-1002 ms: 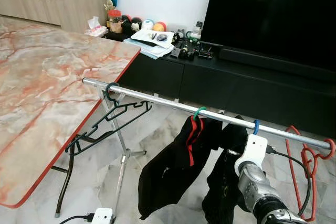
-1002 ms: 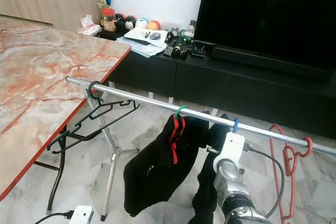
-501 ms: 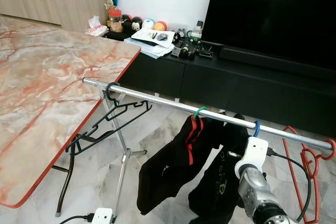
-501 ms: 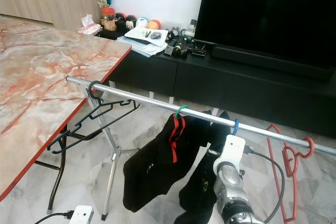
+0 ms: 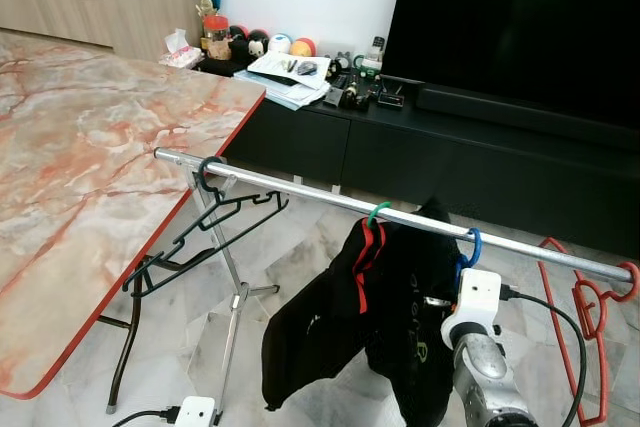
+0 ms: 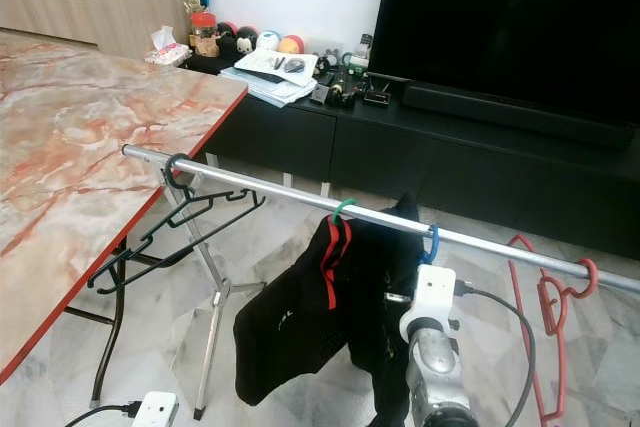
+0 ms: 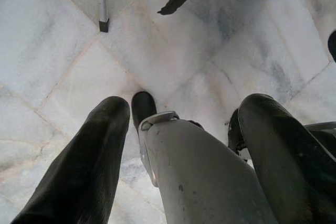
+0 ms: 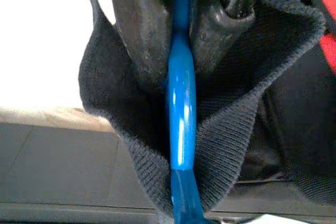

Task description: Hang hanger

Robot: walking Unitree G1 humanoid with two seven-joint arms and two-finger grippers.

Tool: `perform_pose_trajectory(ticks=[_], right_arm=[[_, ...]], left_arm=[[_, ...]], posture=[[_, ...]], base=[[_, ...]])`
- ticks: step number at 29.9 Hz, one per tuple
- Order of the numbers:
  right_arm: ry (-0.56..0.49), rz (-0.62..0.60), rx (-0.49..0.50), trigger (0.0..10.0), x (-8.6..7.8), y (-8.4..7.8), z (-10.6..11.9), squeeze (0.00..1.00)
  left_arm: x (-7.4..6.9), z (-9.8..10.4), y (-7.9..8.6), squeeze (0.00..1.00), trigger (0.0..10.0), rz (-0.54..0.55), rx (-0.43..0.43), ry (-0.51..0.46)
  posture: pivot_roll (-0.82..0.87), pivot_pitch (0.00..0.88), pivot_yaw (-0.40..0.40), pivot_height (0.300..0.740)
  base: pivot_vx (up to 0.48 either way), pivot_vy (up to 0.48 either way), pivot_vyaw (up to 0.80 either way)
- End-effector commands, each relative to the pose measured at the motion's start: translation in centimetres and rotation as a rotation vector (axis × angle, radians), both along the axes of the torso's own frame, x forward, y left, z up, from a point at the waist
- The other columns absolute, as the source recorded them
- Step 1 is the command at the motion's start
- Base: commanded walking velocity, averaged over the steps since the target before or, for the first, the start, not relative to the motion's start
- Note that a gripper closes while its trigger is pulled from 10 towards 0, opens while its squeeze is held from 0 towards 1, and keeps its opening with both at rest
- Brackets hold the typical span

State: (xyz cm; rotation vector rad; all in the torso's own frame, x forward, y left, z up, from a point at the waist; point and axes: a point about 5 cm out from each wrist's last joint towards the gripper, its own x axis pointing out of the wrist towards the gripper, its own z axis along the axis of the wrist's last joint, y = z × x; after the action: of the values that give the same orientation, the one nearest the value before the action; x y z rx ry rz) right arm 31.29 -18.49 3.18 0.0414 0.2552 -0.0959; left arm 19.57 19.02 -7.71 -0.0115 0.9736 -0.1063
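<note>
A metal rail (image 5: 300, 190) on a stand crosses in front of me. A blue hanger (image 5: 470, 245) carrying a black garment (image 5: 415, 317) has its hook over the rail. My right gripper (image 8: 181, 61) is shut on the blue hanger's neck (image 8: 181, 103), with the knit collar bunched around its fingers (image 8: 142, 24). The right wrist (image 5: 475, 297) sits just below the rail. To the left hang a green-hooked hanger (image 5: 378, 212) with a black and red garment (image 5: 320, 317) and a bare black hanger (image 5: 215, 222). My left gripper (image 7: 184, 106) hangs open over the floor.
A red hanger (image 5: 590, 307) hangs at the rail's right end. The marble table (image 5: 80, 167) stands close on the left, its edge by the rail's end. A black TV console (image 5: 450, 147) with clutter and a large TV (image 5: 520, 17) lie behind. A white camera mount sits on my left wrist.
My right arm has moved left with the blue hanger. Its black garment has swung up against the black and red one, and the blue hook has slid left along the rail.
</note>
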Motion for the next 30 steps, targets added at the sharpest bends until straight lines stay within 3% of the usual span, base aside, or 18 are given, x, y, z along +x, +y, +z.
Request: perform_pose_trajectory(ticks=[1, 9, 14, 15, 21, 30], right_arm=[[-0.090, 0.032, -0.031, 0.0, 0.3, -0.1, 1.3, 0.00], [-0.170, 0.051, -0.032, 0.0, -0.5, 0.2, 1.6, 0.00], [-0.060, 0.063, -0.095, 0.0, -1.2, 0.1, 0.0, 0.00], [0.029, 0.057, -0.119, 10.0, -2.1, -0.1, -1.5, 0.00], [0.058, 0.060, -0.094, 10.0, -3.5, 0.2, -2.7, 0.00], [0.069, -0.027, -0.078, 10.0, -4.8, -0.8, -3.3, 0.00]], left_arm=[[-0.7, -0.4, 0.0, 0.00, 10.0, -0.020, 0.010, 0.035], [-0.9, -0.4, 0.3, 0.00, 10.0, -0.032, 0.020, 0.039], [-1.0, -0.4, 0.4, 0.00, 10.0, -0.043, 0.028, 0.043], [-1.0, -0.4, 0.5, 0.00, 10.0, -0.048, 0.031, 0.043], [-1.2, -0.5, 0.6, 0.00, 10.0, -0.046, 0.039, 0.042], [-1.4, -0.6, 1.0, 0.00, 10.0, -0.036, 0.047, 0.040]], posture=[[0.10, 0.000, -0.052, 0.740], [0.10, 0.000, -0.040, 0.740], [0.10, 0.000, -0.036, 0.740], [0.10, 0.000, -0.035, 0.740], [0.12, 0.000, -0.032, 0.740], [0.10, 0.000, -0.018, 0.740]], base=[[0.000, 0.000, 0.00], [0.000, 0.000, 0.00], [0.000, 0.000, 0.00], [0.000, 0.000, 0.00], [0.000, 0.000, 0.00], [0.000, 0.000, 0.00]])
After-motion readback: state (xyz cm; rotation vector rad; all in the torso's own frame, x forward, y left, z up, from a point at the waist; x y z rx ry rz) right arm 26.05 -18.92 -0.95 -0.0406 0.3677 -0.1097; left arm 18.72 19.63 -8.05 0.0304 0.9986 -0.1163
